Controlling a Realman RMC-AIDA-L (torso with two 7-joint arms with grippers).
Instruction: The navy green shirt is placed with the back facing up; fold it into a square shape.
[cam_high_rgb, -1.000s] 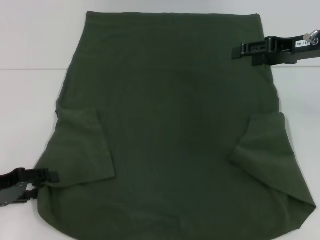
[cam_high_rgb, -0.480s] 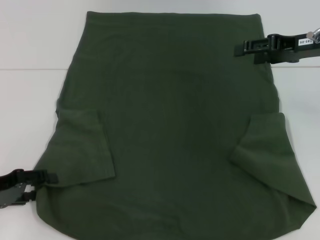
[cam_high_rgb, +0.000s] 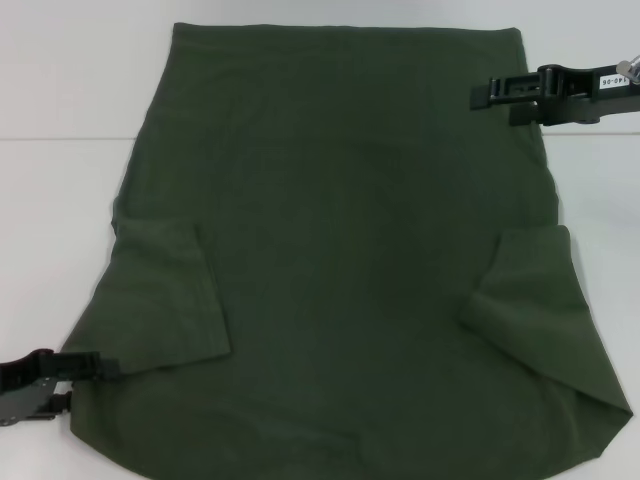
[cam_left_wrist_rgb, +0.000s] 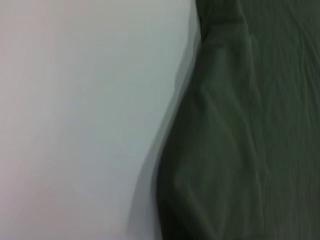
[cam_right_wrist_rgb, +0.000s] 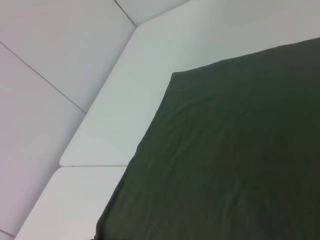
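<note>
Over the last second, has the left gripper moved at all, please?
Yes. The left gripper has slid nearer the robot along the navy green shirt's left edge.

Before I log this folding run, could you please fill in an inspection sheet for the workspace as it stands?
Surface: white table, made of joined panels with seams showing in the right wrist view.
Job's things: green shirt spread flat, plain side up, both sleeves folded inward onto the body; not yet a square.
Clutter: nothing seen.
Grippers: left gripper low at the shirt's near left edge; right gripper over the far right edge.
Cables: nothing seen.
Surroundings: pale panelled wall beyond the table.
</note>
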